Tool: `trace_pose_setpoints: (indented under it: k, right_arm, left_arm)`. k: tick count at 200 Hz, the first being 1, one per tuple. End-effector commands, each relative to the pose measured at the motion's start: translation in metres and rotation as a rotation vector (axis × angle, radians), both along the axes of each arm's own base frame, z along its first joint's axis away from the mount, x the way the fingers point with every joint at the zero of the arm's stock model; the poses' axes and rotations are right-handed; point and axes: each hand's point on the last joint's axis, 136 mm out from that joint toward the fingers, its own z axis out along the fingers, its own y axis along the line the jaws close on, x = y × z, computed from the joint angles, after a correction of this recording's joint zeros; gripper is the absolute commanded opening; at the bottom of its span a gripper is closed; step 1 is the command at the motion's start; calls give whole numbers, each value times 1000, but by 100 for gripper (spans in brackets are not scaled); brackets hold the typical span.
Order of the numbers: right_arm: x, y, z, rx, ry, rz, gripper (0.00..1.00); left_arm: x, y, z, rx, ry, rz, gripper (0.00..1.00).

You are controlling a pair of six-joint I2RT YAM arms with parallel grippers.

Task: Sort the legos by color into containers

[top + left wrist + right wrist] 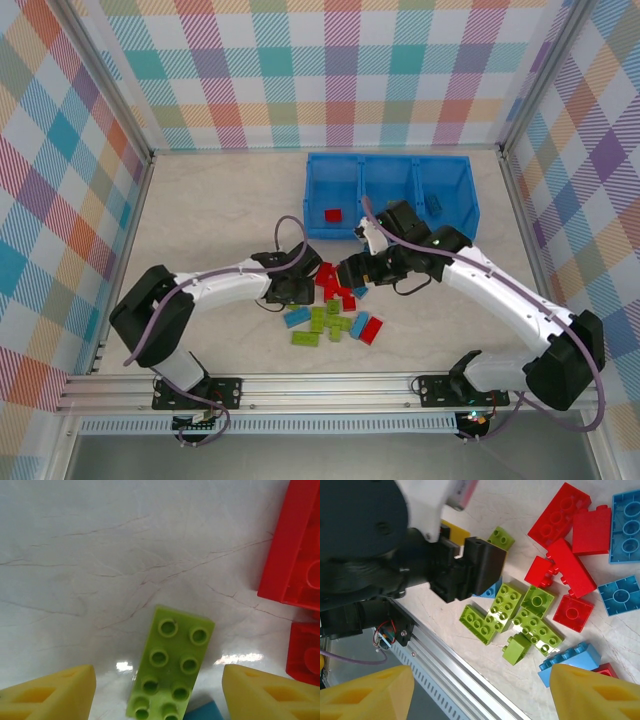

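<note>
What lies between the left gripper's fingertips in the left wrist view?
A lime green brick, studs up, flat on the table, touching neither fingertip in the left wrist view.

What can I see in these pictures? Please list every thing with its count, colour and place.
Tray: one, blue, three compartments, far side of the table.
Single brick: one, red, tray's left compartment.
Small piece: one, dark, colour unclear, tray's right compartment.
Red bricks: several, in the pile on the table.
Green bricks: several, lime, middle of the pile.
Blue bricks: a few, light blue, edges of the pile.
Table: one, pale marble pattern.
Walls: three, checked, many colours.
Rail: one, metal, near edge.
Left arm, right arm: two, white and black.
Left tool: yellow fingers, open astride one green brick.
Right tool: yellow fingers, open above the pile.
</note>
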Motion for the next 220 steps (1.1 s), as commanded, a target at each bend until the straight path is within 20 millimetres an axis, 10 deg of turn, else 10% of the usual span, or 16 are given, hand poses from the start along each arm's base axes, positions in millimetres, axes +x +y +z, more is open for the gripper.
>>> trace_pose_setpoints:
  k: [1, 84, 157, 220]
  right_arm:
    - [-6, -1, 2, 5, 11, 1, 73]
    - [-5, -4, 6, 1, -10, -8, 73]
    - [26, -26, 29, 15, -245, -194, 77]
    - [32, -85, 48, -10, -447, -452, 80]
  left_arm:
    - [3, -7, -11, -36, 24, -17, 63]
    - [0, 1, -24, -4, 41, -8, 26]
    - [49, -69, 151, -341, -348, -166, 18]
    - [141, -192, 200, -428, -594, -284, 18]
